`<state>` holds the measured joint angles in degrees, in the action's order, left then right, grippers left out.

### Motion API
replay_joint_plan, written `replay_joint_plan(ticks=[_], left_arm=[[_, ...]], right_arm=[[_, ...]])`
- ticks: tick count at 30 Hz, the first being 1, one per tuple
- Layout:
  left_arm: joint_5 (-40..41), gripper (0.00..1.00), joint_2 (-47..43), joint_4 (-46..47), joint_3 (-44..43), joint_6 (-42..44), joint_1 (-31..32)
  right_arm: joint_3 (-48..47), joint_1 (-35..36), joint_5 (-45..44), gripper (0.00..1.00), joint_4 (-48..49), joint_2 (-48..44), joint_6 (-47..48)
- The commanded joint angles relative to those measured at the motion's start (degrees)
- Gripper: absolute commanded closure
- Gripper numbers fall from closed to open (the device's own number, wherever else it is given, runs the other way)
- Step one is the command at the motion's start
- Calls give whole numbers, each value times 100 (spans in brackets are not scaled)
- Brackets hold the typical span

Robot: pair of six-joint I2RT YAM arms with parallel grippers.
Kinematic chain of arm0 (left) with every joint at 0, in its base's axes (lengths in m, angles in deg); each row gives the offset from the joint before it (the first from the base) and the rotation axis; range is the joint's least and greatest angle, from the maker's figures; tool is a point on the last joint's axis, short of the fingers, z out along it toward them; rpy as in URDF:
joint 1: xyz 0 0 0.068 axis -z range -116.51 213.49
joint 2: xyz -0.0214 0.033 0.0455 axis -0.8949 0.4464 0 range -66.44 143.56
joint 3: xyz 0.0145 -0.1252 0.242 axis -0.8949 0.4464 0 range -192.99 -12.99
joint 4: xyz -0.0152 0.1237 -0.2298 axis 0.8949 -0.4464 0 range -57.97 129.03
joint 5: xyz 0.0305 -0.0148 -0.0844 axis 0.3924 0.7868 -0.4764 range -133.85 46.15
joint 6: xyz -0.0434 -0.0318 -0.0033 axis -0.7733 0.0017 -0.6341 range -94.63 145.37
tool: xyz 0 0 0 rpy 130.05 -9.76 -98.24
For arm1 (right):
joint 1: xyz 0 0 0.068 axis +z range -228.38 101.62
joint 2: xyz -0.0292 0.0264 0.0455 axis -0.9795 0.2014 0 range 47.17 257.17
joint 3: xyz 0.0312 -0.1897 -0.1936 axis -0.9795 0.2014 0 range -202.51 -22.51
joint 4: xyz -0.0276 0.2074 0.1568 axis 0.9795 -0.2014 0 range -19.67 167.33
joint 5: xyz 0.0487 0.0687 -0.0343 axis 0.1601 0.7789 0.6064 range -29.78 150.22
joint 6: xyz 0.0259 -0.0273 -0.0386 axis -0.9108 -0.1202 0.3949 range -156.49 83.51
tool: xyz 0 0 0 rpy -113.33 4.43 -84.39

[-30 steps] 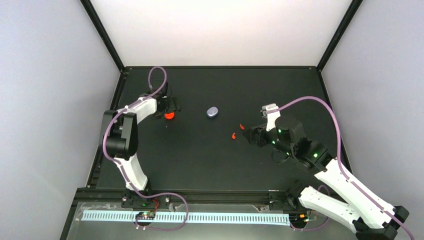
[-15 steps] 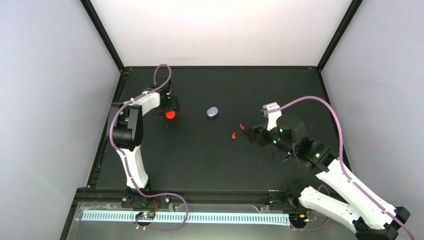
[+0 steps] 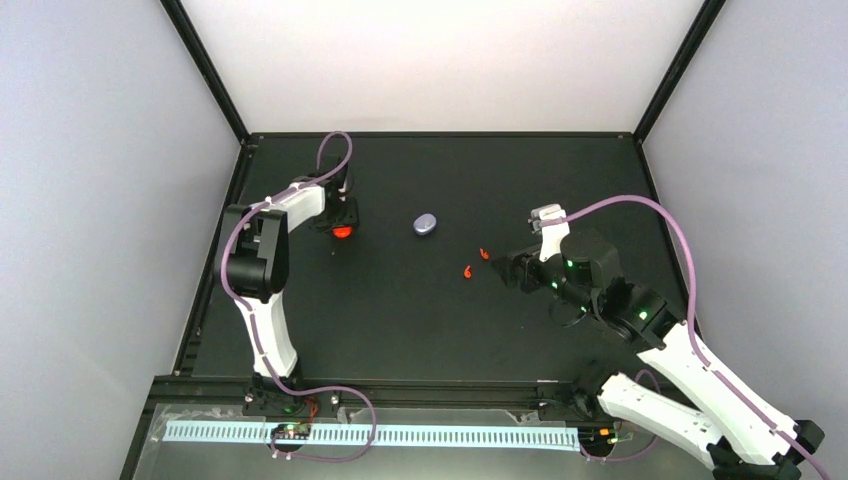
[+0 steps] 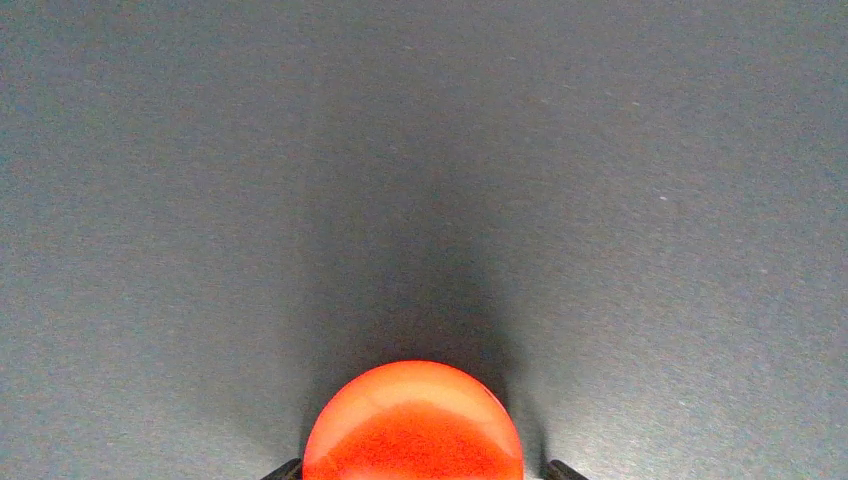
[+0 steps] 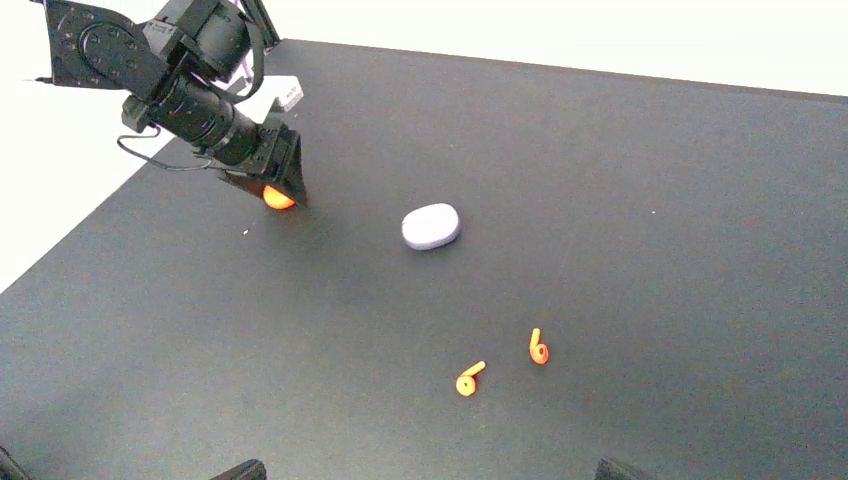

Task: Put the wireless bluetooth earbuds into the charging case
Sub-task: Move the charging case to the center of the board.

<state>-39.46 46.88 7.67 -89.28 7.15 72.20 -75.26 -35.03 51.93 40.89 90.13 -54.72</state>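
Earbuds (image 5: 470, 378) (image 5: 538, 347), two red-orange, lie loose on the bench (image 3: 400, 320) at four o'clock from the grey case (image 3: 425, 223). At their three o'clock the right tool (image 3: 505, 271) gapes wide, empty. The left tool (image 3: 342, 224) straddles the red case (image 4: 412, 425) at nine o'clock; whether it grips, I cannot tell.

My right fingers (image 5: 243, 470) are standing wide apart over bare tabletop (image 5: 650, 250). Just ahead, the nearer red-orange earbud (image 5: 468, 380) and the farther red-orange earbud (image 5: 538, 347) are lying near each other but not touching, each leaving room to come down around it. The lavender case (image 5: 431, 226) is sitting well beyond them, open on every side. At the far left my left fingers (image 5: 288, 165) are crowding the red-orange case (image 4: 413, 425) on both sides; past it, open tabletop is stretching away.
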Motion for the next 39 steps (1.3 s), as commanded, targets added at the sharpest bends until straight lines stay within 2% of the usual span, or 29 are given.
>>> replay_joint_plan(ticks=[1,4,11,16,20,23,26,30,34,39], left_arm=[[93,42,39,-142,-112,262,164],[3,48,17,-107,-73,294,164],[-150,49,-727,375,369,554,448],[-122,52,-1433,356,708,776,1178],[125,51,-1802,182,949,814,2098],[355,46,-2022,217,1197,492,2373],[593,31,-2074,218,1237,208,2138],[366,16,-1890,123,946,-38,1428],[183,14,-1310,41,457,-116,780],[407,14,-213,-622,-657,-25,632]], right_arm=[[-92,-18,-131,15,-108,-139,54],[-88,-21,-159,15,-158,-186,53],[-52,-20,-136,15,-164,-244,22],[98,-16,-53,15,-27,-229,-31],[229,-20,43,15,140,-209,-87],[234,-20,71,15,171,-183,-92],[238,-19,81,15,174,-188,-88],[235,-22,79,15,133,-223,-67],[212,-19,119,15,148,-193,-49],[122,-21,94,15,113,-129,6]])
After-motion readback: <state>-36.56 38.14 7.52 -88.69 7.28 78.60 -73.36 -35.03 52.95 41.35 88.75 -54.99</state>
